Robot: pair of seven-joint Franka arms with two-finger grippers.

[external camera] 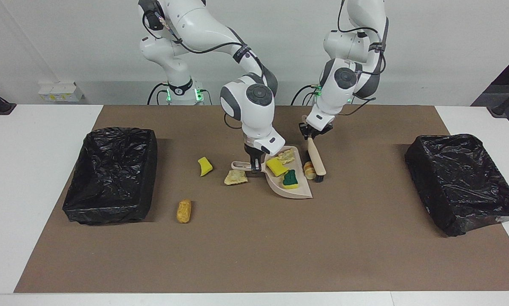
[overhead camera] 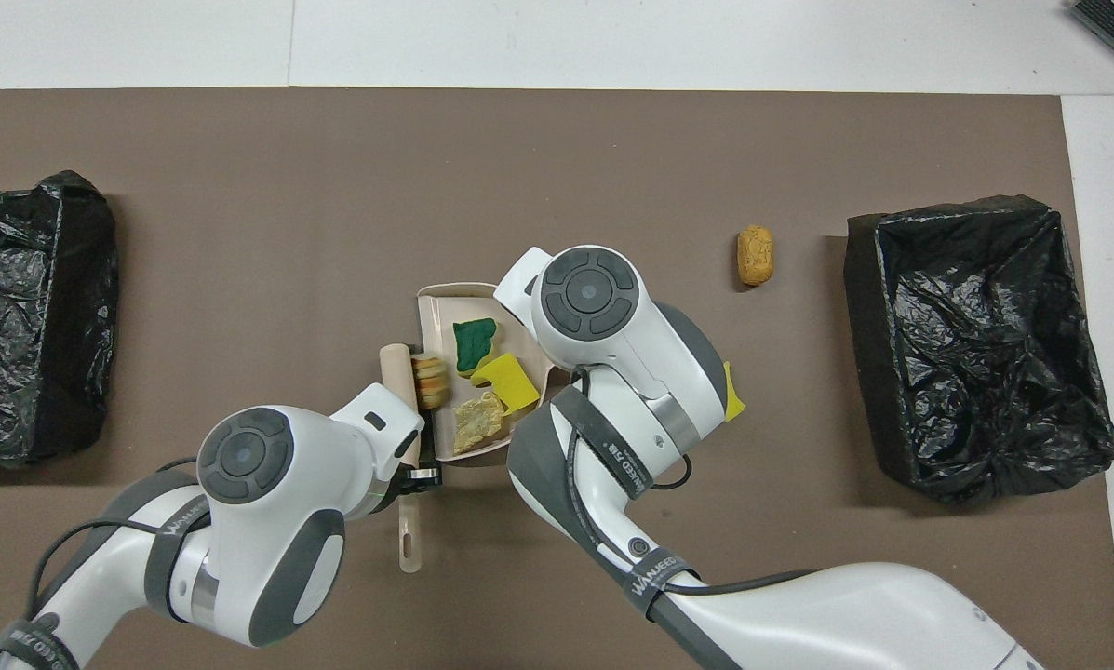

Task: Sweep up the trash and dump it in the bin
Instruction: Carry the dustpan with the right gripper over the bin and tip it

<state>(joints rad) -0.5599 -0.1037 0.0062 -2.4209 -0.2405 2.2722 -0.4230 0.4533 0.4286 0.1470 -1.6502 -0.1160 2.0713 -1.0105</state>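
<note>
**Rolling the striped scrap over the dustpan lip**

We start with the trash. Three pieces lie in the dustpan (external camera: pixel 290 187): a yellow sponge (external camera: pixel 276 166), a green-topped sponge (external camera: pixel 289 179) and a crusty chunk (external camera: pixel 285 157). A striped roll (external camera: pixel 309 170) sits at the pan's open edge, touching the brush (external camera: pixel 316 160). Three scraps remain on the mat: a pale chunk (external camera: pixel 236 177) beside the pan's handle, a yellow bit (external camera: pixel 204 166) toward the right arm's end, and a golden roll (external camera: pixel 184 211) farther from the robots.

Our left claw (external camera: pixel 309 135) is clenched on the brush handle; our right claw (external camera: pixel 254 167) is clamped on the dustpan handle.

To finish this stroke well, we judge the bristles should stay flat on the mat and push straight into the pan's mouth, while the pan's lip stays pressed down so the roll cannot slip beneath it. The lined bins (external camera: pixel 112 174) wait at both ends of the desk.
</note>
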